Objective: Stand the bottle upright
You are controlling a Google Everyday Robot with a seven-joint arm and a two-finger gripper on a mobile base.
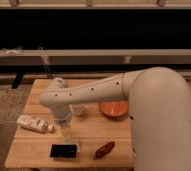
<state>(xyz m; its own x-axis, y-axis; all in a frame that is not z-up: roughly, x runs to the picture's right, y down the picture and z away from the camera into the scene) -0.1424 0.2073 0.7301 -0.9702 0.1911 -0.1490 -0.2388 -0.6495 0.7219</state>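
Observation:
The cream-white bottle (34, 123) lies on its side near the left edge of the wooden table (91, 140), with its narrower cap end pointing right. My white arm reaches in from the right. My gripper (65, 131) hangs down from the wrist just right of the bottle's cap end, well above the table top and just behind the black slab (65, 150). It is not touching the bottle.
A reddish-brown elongated object (104, 149) lies near the front edge. An orange bowl (113, 108) sits at the right, partly behind my arm. A short clear glass cup (79, 109) stands mid-table under the arm. A dark wall with a shelf rail runs behind.

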